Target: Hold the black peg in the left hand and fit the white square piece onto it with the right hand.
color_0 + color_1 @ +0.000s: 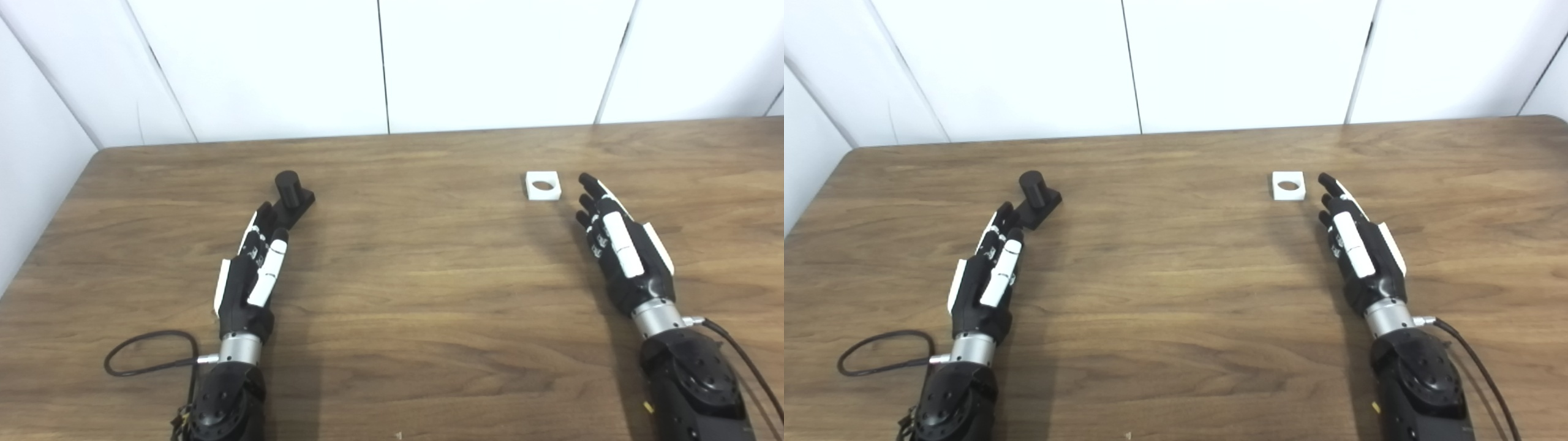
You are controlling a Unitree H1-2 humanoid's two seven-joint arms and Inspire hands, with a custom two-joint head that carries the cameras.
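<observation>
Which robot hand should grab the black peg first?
The left hand. Its fingertips already reach the black peg, which stands upright on the table. The right hand is far across, open, beside the white square piece, so that piece is probably its job.

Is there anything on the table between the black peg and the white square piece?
Nothing: only bare wooden table separates the black peg from the white square piece. Both eye views show it.
</observation>
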